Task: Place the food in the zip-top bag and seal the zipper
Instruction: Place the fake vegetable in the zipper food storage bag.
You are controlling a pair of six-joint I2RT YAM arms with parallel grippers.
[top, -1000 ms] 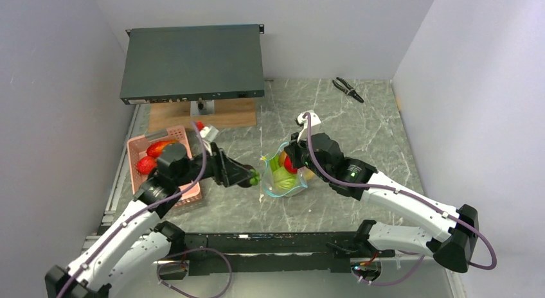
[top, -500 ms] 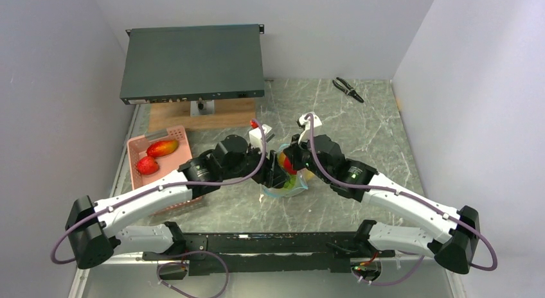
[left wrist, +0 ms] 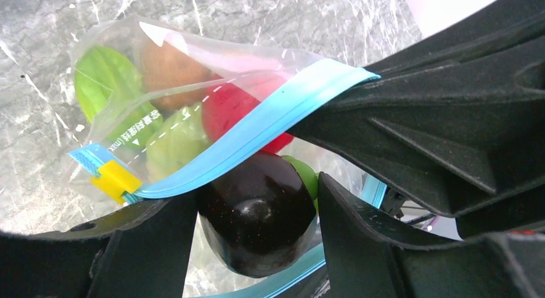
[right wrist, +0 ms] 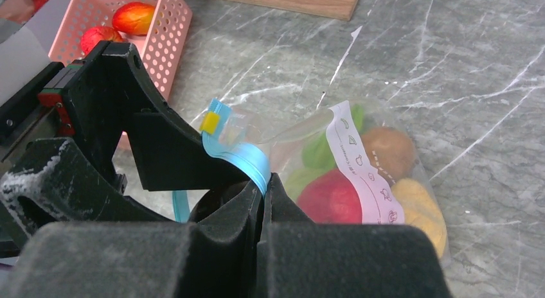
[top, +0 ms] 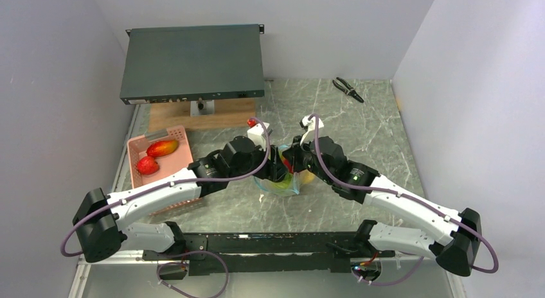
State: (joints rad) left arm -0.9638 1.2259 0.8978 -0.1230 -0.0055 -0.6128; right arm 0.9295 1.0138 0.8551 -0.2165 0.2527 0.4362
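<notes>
The right claw [right wrist: 265, 182] is pinched fully closed on the teal zipper [right wrist: 238, 158]. It lifts one lip of the zip-top bag [right wrist: 302, 128] off the bench [right wrist: 450, 67], so the mouth gapes toward the left claw [left wrist: 254, 205]. That claw grips a dark purple vegetable [left wrist: 257, 237] just under the raised strip, apparently between the bag's two lips. The bagged food [right wrist: 331, 198] lies just beyond the right claw's tips. Two red pieces [right wrist: 133, 17] wait in the pink basket [right wrist: 168, 35], ahead to its left.

Clear zip-top bag [left wrist: 193, 54], teal zipper [left wrist: 257, 131] unsealed, dark purple vegetable [left wrist: 257, 221] at mouth, food [left wrist: 234, 105] inside.
</notes>
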